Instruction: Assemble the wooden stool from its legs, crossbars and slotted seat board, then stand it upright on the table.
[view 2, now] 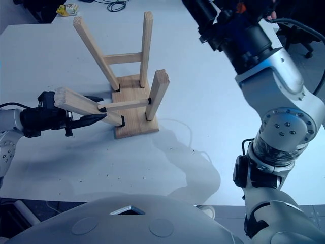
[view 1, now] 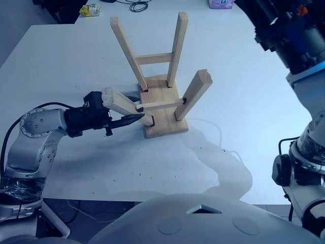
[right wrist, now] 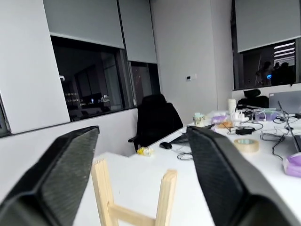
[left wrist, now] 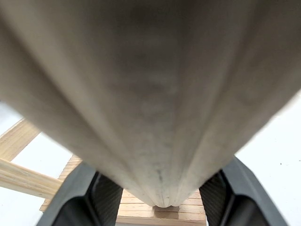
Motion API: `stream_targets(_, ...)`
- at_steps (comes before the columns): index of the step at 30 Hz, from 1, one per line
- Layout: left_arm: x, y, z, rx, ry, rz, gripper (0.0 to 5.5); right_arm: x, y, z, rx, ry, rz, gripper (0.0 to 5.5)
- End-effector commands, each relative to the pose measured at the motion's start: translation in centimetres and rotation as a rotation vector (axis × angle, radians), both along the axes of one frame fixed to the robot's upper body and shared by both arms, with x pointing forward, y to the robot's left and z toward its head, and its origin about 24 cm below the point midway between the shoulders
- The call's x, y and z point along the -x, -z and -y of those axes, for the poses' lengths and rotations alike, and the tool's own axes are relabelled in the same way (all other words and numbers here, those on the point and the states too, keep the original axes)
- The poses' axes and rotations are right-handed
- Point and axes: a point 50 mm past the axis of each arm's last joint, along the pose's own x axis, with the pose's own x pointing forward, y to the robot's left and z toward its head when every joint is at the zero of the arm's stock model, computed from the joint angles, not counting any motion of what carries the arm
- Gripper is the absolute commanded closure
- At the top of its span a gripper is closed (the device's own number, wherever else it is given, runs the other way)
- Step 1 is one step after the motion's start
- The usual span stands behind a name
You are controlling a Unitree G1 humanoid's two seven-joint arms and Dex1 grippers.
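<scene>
The stool (view 1: 162,101) lies upside down in the middle of the frame, its seat board (view 1: 167,126) flat on the surface (view 1: 76,56) and its legs pointing up. The left hand (view 1: 133,120) is pinching the leaning leg (view 1: 122,104). The wrist view shows that leg held between its two dark pads (left wrist: 106,200). The leg's long axis runs from its free end at centre left, down and to the right, to the slot at the board's lower-left corner. The hand lies across the leg, pointing nearly level to the right. A crossbar (view 1: 160,104) ties this leg to the one on its right. The right hand (right wrist: 143,132) is spread and holds nothing. It is raised at the upper right, well apart from the stool. Any push to seat the leg should probably come from the left hand, along the leg's axis toward the board.
</scene>
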Motion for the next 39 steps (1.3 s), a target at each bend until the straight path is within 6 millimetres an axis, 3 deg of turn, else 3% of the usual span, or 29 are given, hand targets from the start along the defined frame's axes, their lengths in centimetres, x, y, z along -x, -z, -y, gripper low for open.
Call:
stream_targets(1,0.7,2.6,-2.0,-0.206,-0.108,-0.17,3.45,1.4,0.2,-1.7,-0.022,-0.029,-0.045,2.9)
stream_targets(6,1.3,2.7,-2.5,-0.201,-0.205,-0.194,3.45,3.4,-0.6,-2.5,-0.207,-0.167,-0.138,3.74)
stream_targets(10,1.4,2.8,-2.0,-0.175,-0.283,-0.22,3.45,4.1,-1.1,-2.8,-0.238,-0.224,-0.208,4.36)
stream_targets(17,1.3,3.0,-0.9,-0.211,-0.267,-0.273,3.45,4.3,3.0,-5.2,-0.035,-0.191,-0.346,5.48)
stream_targets(22,1.1,3.3,-0.3,-0.214,-0.258,-0.283,3.45,4.2,5.7,-7.5,0.103,-0.209,-0.405,5.5)
stream_targets(28,1.0,4.0,-0.2,-0.225,-0.298,-0.287,3.45,4.1,8.2,-9.3,0.308,-0.228,-0.357,5.5)
stream_targets(30,1.2,4.5,-0.2,-0.231,-0.312,-0.292,3.45,3.7,7.9,-9.6,0.288,-0.223,-0.326,5.5)
stream_targets(36,1.6,5.4,0.0,-0.233,-0.336,-0.306,3.45,2.2,4.2,-9.8,0.031,-0.231,-0.201,5.5)
stream_targets(39,1.4,5.6,-0.1,-0.243,-0.343,-0.31,3.45,2.1,7.2,-10.3,0.174,-0.239,-0.267,5.5)
